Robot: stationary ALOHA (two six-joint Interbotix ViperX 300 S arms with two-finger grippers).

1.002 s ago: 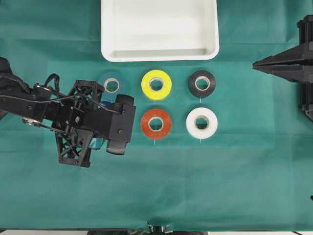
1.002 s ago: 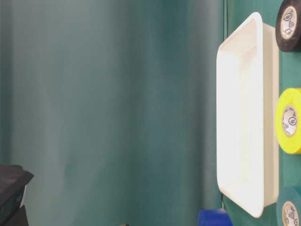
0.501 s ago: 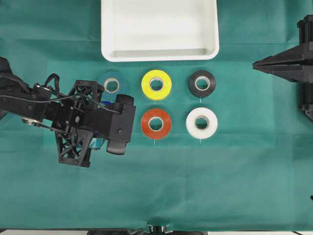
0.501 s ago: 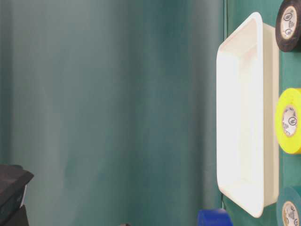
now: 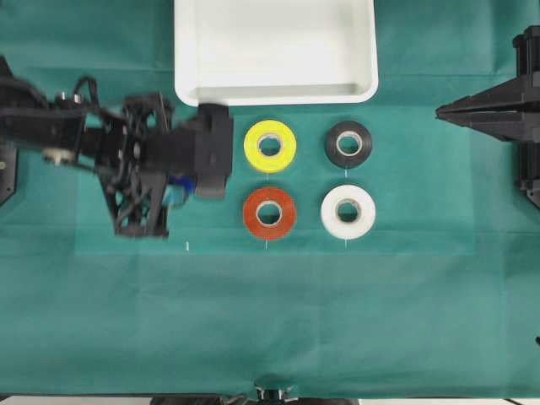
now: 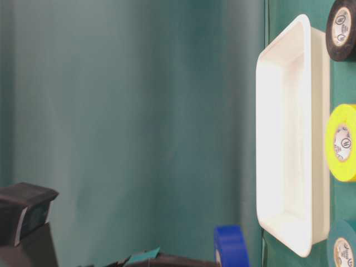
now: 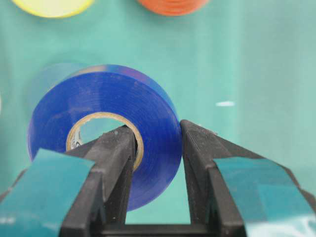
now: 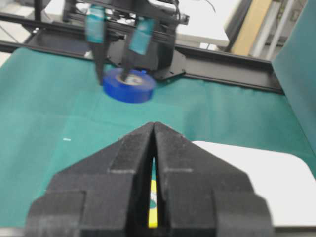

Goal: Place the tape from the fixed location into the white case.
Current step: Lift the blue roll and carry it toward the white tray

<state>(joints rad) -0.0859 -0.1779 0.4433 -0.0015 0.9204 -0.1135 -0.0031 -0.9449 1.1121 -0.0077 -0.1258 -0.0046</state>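
Clearly, the left gripper (image 7: 157, 148) is clamped on the tape (image 7: 106, 126): one finger (image 7: 116, 163) sits inside the pale core, the other presses the outer blue wall, so it grips one side of the ring. From the right wrist view the tape (image 8: 128, 85) hangs below the fingers, clear of the cloth, lying nearly flat with its hole pointing roughly up and down. Overhead, the left gripper (image 5: 207, 152) is just on the near side of the left corner of the white case (image 5: 274, 89), still well short of its near rim, with the yellow roll (image 5: 270, 145) just to its right and the orange roll (image 5: 269, 213) near and to the right. The black roll (image 5: 348, 143) and white roll (image 5: 348, 212) lie further right, well apart from the arm. The right gripper (image 8: 154, 148) has its jaws pressed together, holding nothing, parked at the far right edge. A green cloth (image 5: 295, 321) covers the table, bare on the near side of the orange and white rolls; a green curtain (image 6: 128, 122) backs the scene in the table-level view.
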